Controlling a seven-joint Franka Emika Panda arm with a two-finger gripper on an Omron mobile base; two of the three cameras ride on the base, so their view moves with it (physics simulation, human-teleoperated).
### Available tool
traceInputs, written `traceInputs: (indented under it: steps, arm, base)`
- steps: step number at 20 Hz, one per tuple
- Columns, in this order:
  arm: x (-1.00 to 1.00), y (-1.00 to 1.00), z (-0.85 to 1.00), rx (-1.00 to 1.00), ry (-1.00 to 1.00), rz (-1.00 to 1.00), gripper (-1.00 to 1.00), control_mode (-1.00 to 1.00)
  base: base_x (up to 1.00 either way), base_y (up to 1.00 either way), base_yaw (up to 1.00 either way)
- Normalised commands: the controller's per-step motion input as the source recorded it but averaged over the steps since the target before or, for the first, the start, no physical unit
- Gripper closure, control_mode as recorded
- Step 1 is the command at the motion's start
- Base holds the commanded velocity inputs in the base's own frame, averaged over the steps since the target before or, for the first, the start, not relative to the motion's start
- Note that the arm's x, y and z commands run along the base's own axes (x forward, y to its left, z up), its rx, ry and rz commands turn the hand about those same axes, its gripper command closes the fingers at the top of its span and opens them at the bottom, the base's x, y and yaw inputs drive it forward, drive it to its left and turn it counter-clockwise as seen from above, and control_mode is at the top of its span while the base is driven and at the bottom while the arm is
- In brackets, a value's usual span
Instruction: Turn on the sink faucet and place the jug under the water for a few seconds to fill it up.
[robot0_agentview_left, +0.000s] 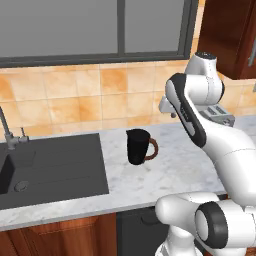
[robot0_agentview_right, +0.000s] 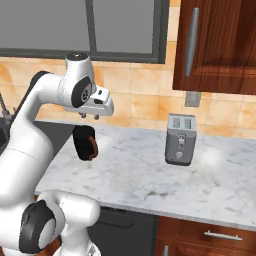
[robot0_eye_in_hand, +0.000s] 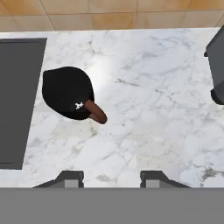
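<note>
The jug (robot0_eye_in_hand: 68, 92) stands upright on the counter (robot0_eye_in_hand: 148, 109), just right of the sink (robot0_eye_in_hand: 17, 100), at 10 o'clock in the hand view. The pincer (robot0_eye_in_hand: 109, 177) hangs above, jaws apart, holding nothing.

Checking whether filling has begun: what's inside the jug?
The jug stands upright on the marble counter, apart from the sink. Its inside shows only uniform black; any contents cannot be told.
</note>
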Motion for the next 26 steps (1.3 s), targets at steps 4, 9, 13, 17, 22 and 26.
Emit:
traceInputs:
  steps: [4, 9, 13, 17, 22, 26]
  arm:
    - [-0.01, 0.00, 0.00, 0.00, 0.00, 0.00, -1.00, 1.00]
    - [0.00, 0.00, 0.00, 0.00, 0.00, 0.00, -1.00, 1.00]
    - [0.00, 0.00, 0.00, 0.00, 0.00, 0.00, -1.00, 1.00]
    - [0.00, 0.00, 0.00, 0.00, 0.00, 0.00, -1.00, 1.00]
    - [0.00, 0.00, 0.00, 0.00, 0.00, 0.00, -1.00, 1.00]
    - [0.00, 0.00, 0.00, 0.00, 0.00, 0.00, -1.00, 1.00]
  base:
    - [-0.13, 0.11, 0.00]
    - [-0.01, 0.75, -0.01]
    - [0.00, 0.87, 0.00]
    - [0.00, 0.72, 0.00]
    - [0.00, 0.64, 0.00]
    - [0.00, 0.57, 0.00]
